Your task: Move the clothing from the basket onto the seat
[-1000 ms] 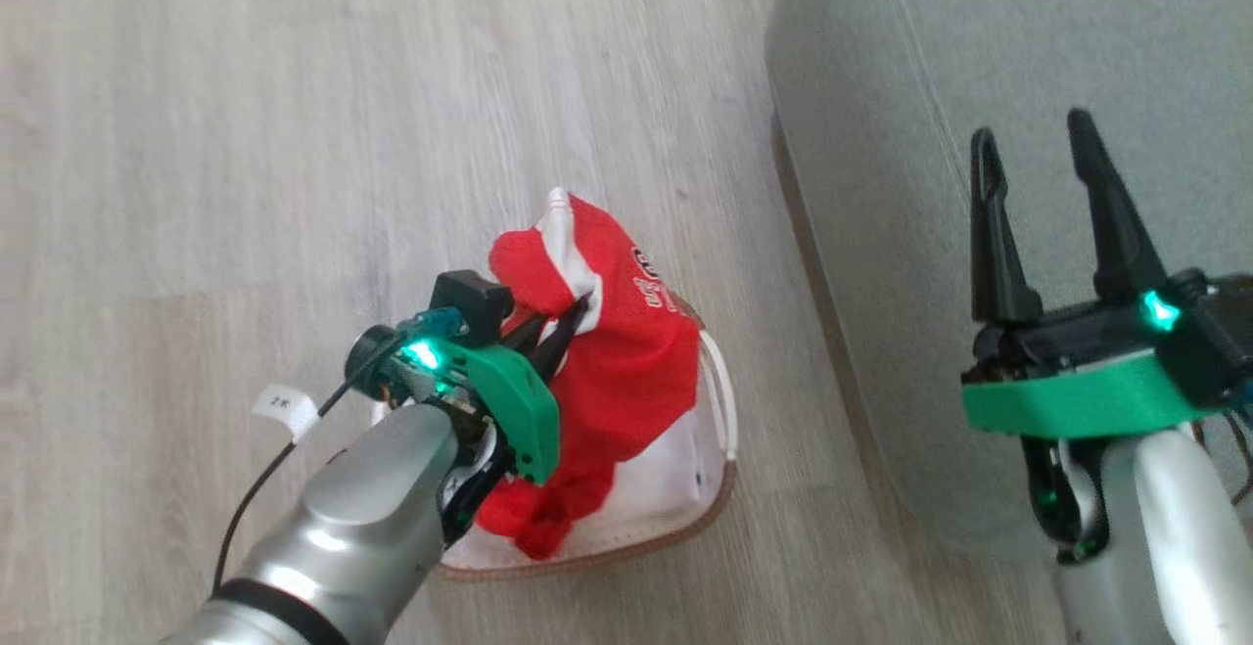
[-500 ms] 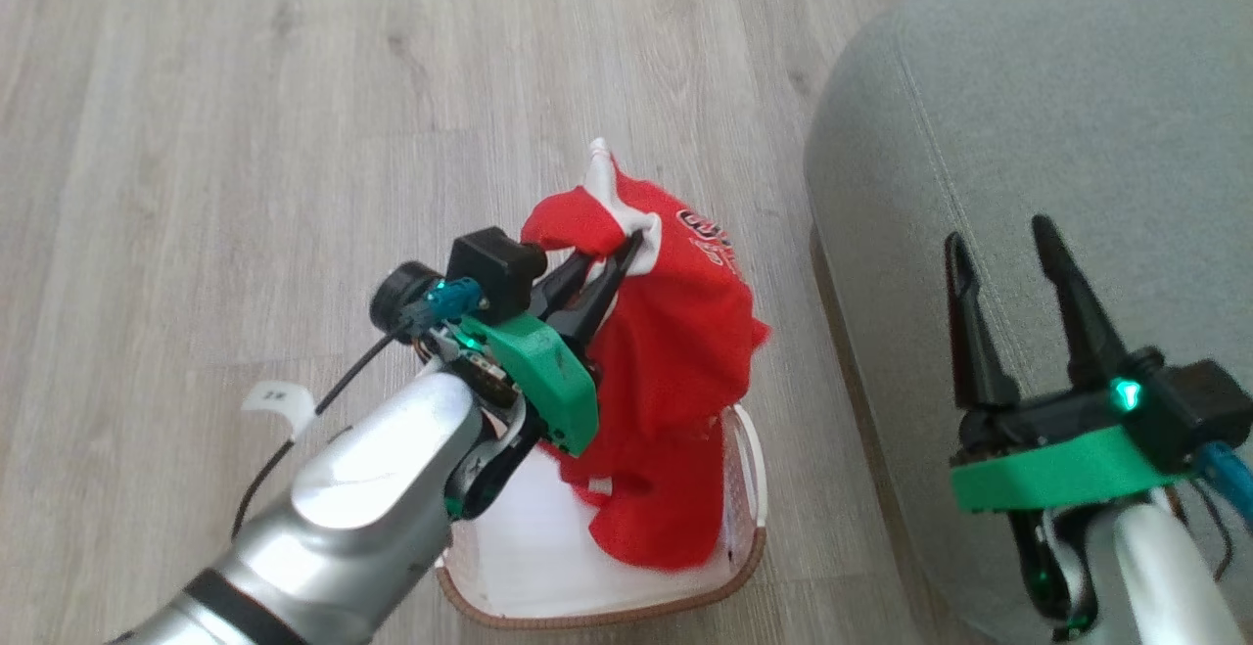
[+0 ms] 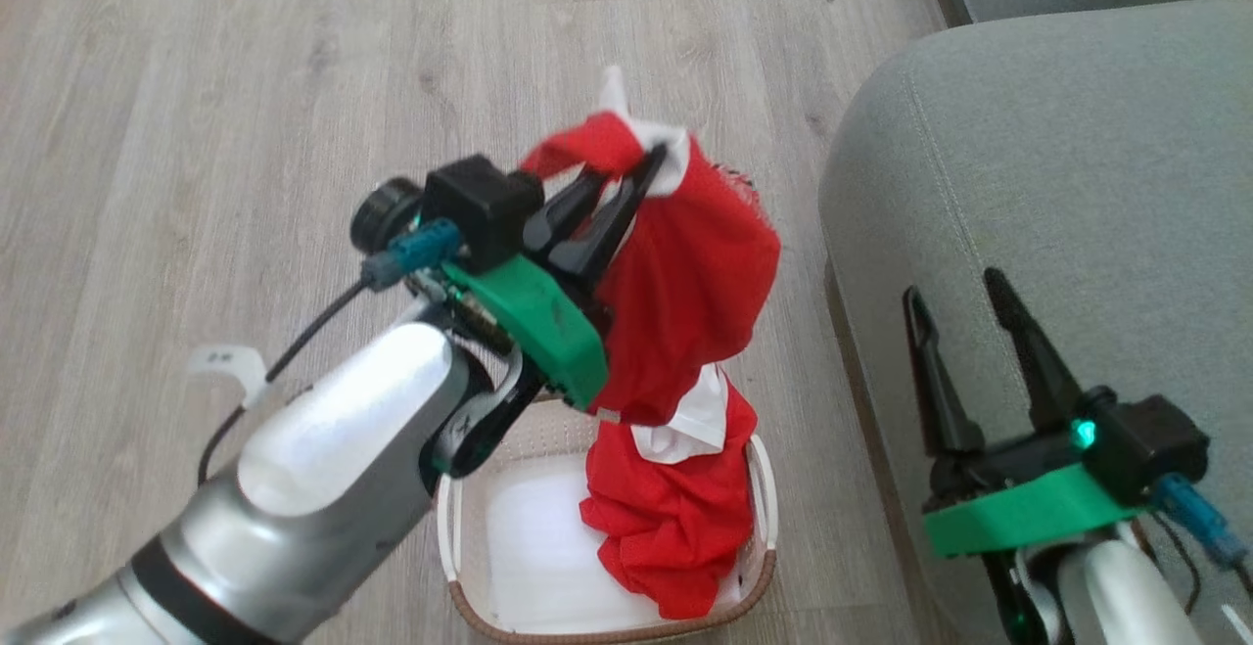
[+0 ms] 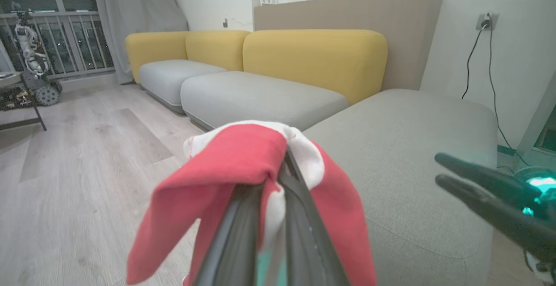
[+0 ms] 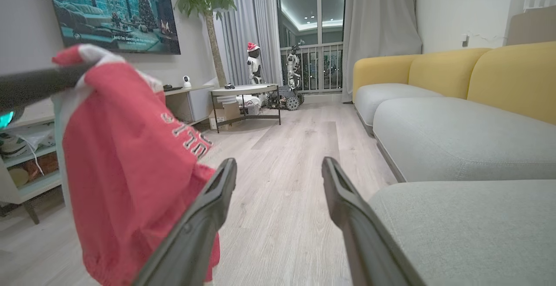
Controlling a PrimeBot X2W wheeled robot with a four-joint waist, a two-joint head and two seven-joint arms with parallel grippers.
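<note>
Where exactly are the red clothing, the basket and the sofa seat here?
clothing [image 3: 695, 283], head view, hanging red fabric.
basket [image 3: 533, 547], head view, bare white base.
seat [image 3: 1077, 136], head view, bare cushion top.

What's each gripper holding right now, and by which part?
Left gripper pinches the red clothing by a bunched red-and-white fold at its top; its lower end hangs above the basket. Right gripper is open, empty.

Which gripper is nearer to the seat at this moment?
Right. The right gripper hangs open above the seat's near edge; the left gripper holds the clothing above the basket, on the floor beside the seat.
</note>
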